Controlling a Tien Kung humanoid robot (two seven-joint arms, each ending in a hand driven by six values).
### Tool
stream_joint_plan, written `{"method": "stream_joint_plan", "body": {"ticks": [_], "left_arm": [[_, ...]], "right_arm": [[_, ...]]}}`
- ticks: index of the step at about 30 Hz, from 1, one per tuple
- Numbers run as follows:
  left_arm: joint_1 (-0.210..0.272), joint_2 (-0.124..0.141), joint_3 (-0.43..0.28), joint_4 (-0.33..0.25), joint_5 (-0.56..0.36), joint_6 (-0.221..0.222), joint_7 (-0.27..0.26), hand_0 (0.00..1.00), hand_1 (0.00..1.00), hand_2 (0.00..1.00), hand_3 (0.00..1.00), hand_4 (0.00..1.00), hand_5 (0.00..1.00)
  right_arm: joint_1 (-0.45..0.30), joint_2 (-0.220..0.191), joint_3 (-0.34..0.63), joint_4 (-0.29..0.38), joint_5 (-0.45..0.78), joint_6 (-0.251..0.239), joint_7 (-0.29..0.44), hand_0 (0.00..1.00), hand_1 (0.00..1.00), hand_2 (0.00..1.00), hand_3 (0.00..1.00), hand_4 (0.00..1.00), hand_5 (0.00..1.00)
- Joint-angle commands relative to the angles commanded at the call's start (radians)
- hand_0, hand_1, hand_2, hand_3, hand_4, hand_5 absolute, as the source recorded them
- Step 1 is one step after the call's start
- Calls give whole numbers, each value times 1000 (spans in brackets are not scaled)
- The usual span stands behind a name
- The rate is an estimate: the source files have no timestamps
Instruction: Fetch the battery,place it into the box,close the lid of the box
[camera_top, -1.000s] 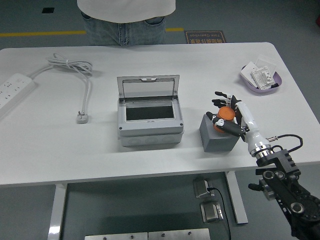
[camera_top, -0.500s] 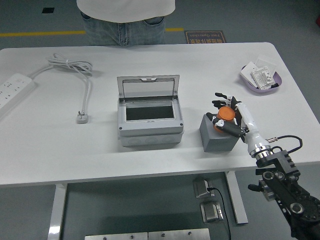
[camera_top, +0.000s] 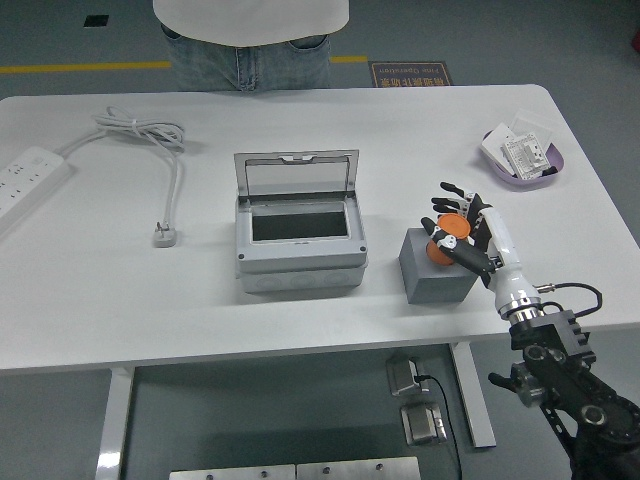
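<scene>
Orange battery (camera_top: 449, 238) in right hand (camera_top: 468, 233), grey block (camera_top: 436, 268) beneath, open box (camera_top: 300, 236) left

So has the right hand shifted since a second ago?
Yes, slightly. The right hand, curled on the orange battery, has edged right and a little up relative to the grey block, which has stayed put.

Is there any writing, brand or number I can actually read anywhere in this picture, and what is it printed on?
Nothing here is legible.
Dark floor sign beyond the table: light lettering, too blurred to read.
White printed cards in the purple plastic tray: print too small to read.
Grey plastic box with the raised lid: no visible label.
</scene>
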Motion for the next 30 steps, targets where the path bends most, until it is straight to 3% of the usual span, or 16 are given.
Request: {"method": "stream_joint_plan", "body": {"ticks": [22,23,30], "left_arm": [[-1,-2,-5,0,8,0,-2,539,613,614,677,706,283],[-1,-2,-6,0,8,0,-2,539,617,615,673,706,281],[-2,-2,-4,0,7,1,-2,539,620,614,671,706,278]], "right_arm": [[4,3,-31,-14,29,-10,6,695,702,678,758,800,254],[4,3,-32,-13,27,-11,6,691,696,676,757,767,209],[1,3,-36,-14,16,-12,1,691,691,669,745,741,206]]}}
